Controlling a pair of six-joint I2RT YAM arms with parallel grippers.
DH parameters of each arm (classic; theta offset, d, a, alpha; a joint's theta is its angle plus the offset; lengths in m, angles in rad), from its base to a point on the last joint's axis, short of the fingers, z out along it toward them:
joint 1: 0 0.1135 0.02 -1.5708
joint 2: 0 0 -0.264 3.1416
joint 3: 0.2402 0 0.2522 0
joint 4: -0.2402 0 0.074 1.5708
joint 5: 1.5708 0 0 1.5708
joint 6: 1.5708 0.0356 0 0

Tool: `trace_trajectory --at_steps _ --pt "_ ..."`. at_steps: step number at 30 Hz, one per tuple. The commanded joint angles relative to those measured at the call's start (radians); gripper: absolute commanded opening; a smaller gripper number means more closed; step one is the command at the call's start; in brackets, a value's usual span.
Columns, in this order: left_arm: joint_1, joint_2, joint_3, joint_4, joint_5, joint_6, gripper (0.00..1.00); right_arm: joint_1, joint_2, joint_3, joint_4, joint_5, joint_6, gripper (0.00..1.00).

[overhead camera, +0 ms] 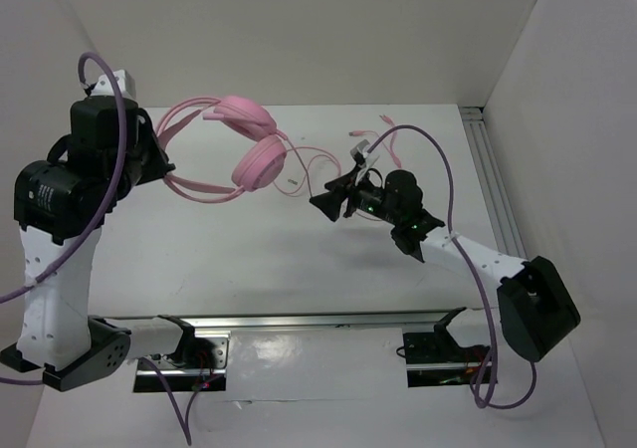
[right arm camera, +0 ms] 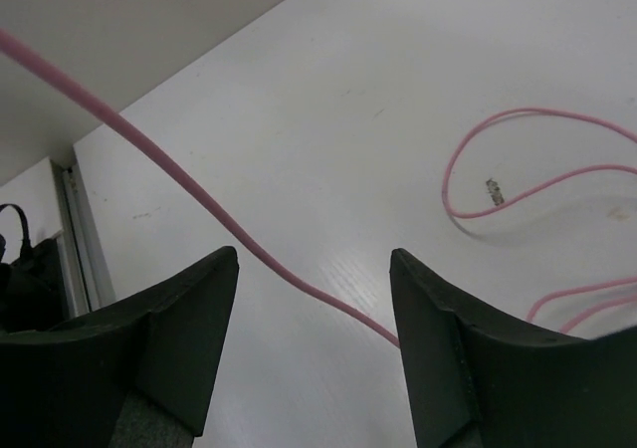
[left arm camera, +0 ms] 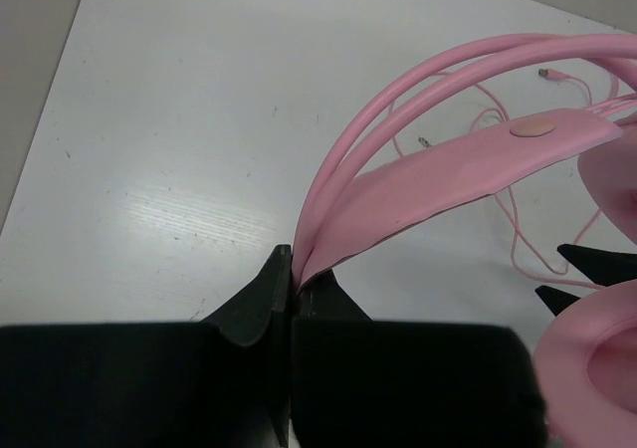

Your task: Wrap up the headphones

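The pink headphones [overhead camera: 254, 139] hang above the table at the back left, ear cups toward the middle. My left gripper [overhead camera: 159, 161] is shut on their headband [left arm camera: 448, 169], which is pinched between the fingertips of that gripper [left arm camera: 294, 269]. One padded ear cup [left arm camera: 597, 368] fills the lower right of the left wrist view. The thin pink cord [overhead camera: 318, 164] trails over the table toward my right gripper [overhead camera: 333, 197]. In the right wrist view the right gripper [right arm camera: 314, 269] is open. The cord [right arm camera: 240, 235] runs slantwise between its fingers and vanishes behind the right one. A small dark mark lies inside a cord loop.
An aluminium rail [overhead camera: 493, 179] runs along the table's right side, and another [overhead camera: 299, 321] sits by the arm bases. White walls close in the back and both sides. Thick purple cables [overhead camera: 468, 239] hang off both arms. Cord ends [overhead camera: 383, 121] lie at the back.
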Motion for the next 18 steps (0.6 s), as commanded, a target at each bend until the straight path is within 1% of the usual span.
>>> trace_trajectory --at_steps 1,2,8,9,11,12,14,16,17,18 --pt "0.006 -0.011 0.012 0.080 0.033 -0.053 0.00 -0.003 0.056 0.055 0.172 -0.130 0.040 0.69" --pt "0.006 -0.011 0.012 0.080 0.033 -0.053 0.00 -0.003 0.068 0.055 0.183 -0.141 0.049 0.64" --pt "0.027 0.008 -0.006 0.098 0.042 -0.053 0.00 -0.012 0.134 0.055 0.264 -0.179 0.083 0.64" --pt "0.028 0.008 -0.017 0.098 0.042 -0.053 0.00 -0.012 0.143 0.055 0.276 -0.179 0.083 0.54" --pt "0.049 0.008 -0.017 0.110 0.051 -0.053 0.00 -0.012 0.156 0.055 0.276 -0.166 0.083 0.40" --pt "0.049 0.008 -0.041 0.121 0.051 -0.044 0.00 -0.012 0.165 0.055 0.276 -0.166 0.083 0.12" --pt "0.067 0.008 -0.066 0.135 0.039 -0.044 0.00 -0.012 0.165 0.055 0.264 -0.147 0.083 0.00" --pt "0.067 0.008 -0.126 0.167 0.008 -0.033 0.00 0.003 0.122 0.055 0.227 -0.120 0.070 0.00" --pt "0.067 -0.002 -0.152 0.181 -0.048 -0.033 0.00 0.017 0.098 0.046 0.165 -0.042 0.038 0.00" --pt "0.067 -0.002 -0.178 0.193 -0.084 -0.047 0.00 0.060 0.070 0.046 0.134 0.009 0.018 0.00"
